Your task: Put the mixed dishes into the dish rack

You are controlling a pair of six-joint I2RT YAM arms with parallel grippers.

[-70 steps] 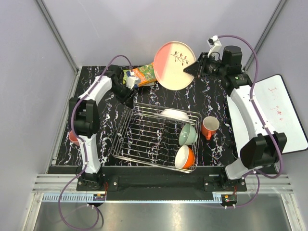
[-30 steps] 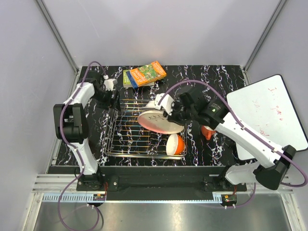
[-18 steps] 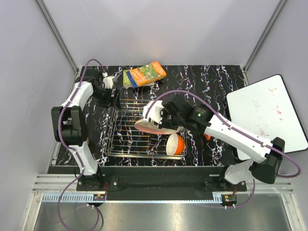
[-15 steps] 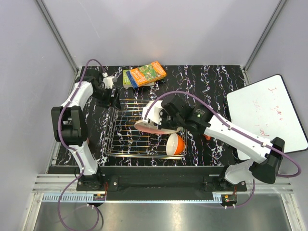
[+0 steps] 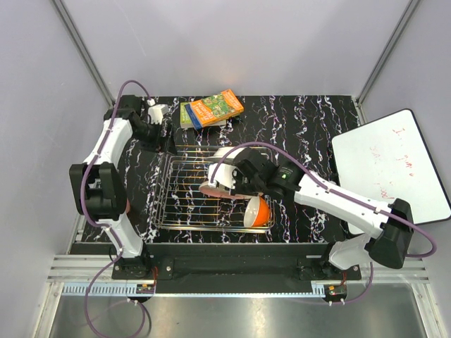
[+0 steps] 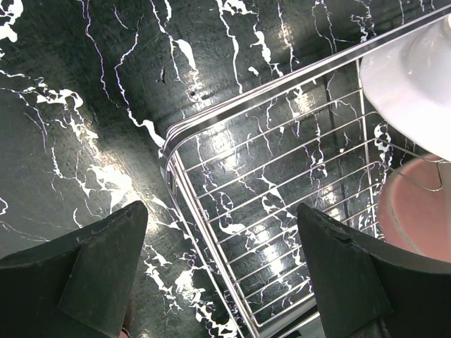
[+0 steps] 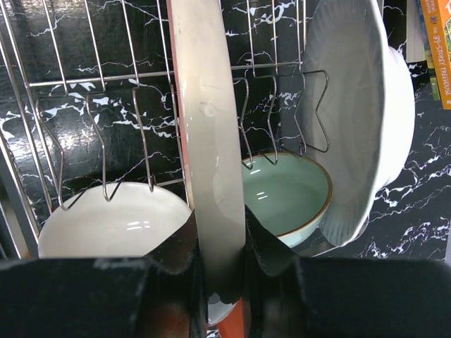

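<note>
My right gripper [image 7: 218,236] is shut on the rim of the pink-and-cream plate [image 7: 208,134], which stands on edge among the wires of the dish rack [image 7: 84,77]. In the top view that plate [image 5: 213,187] sits mid-rack under the right gripper [image 5: 227,180]. Inside the rack are the white plate [image 7: 359,113], the pale green bowl [image 7: 285,193] and the orange bowl with a white inside [image 5: 256,210]. My left gripper [image 6: 225,274] hangs open and empty over the rack's far left corner [image 6: 169,151]. The mug and the cup are hidden.
Colourful books [image 5: 211,108] lie on the black marbled table behind the rack. A white board [image 5: 394,162] leans at the right edge. Grey walls close in the table on three sides.
The right arm has carried the plate leftward and down into the rack, turning it more on edge. The left gripper has drawn back a little toward the far left corner.
</note>
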